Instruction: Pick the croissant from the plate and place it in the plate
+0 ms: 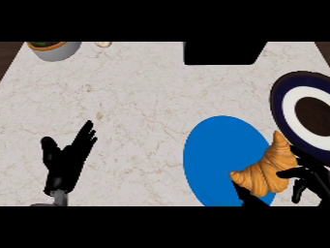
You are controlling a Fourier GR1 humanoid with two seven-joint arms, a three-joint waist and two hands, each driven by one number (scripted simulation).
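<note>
Head view shows the right hand at the lower right with its fingers and thumb curled round the croissant, pinching its lower, wider end while the pointed tip stands up toward the rim of the dark ringed plate. The croissant overlaps the right edge of the blue plate, so it sits between the two plates, just beside each. Whether it is lifted off the blue plate or resting on its rim cannot be told from this angle.

Judged from the layout, the step in hand is the carry from the blue plate to the ringed plate, which lies up and to the right and looks tilted toward the view. To do it well, the hand should keep its clasp closed on the pastry and raise it enough to clear the ringed plate's near rim before moving across. The tip leads, so catching it on that rim is the likely risk. Aim for the brown centre of the plate rather than the white band, lower until the croissant rests flat, and only then spread the fingers.

The left hand rests at the lower left on the counter, fingers straight and apart, holding nothing. A grey plant pot stands at the far left corner, well apart from the work.
</note>
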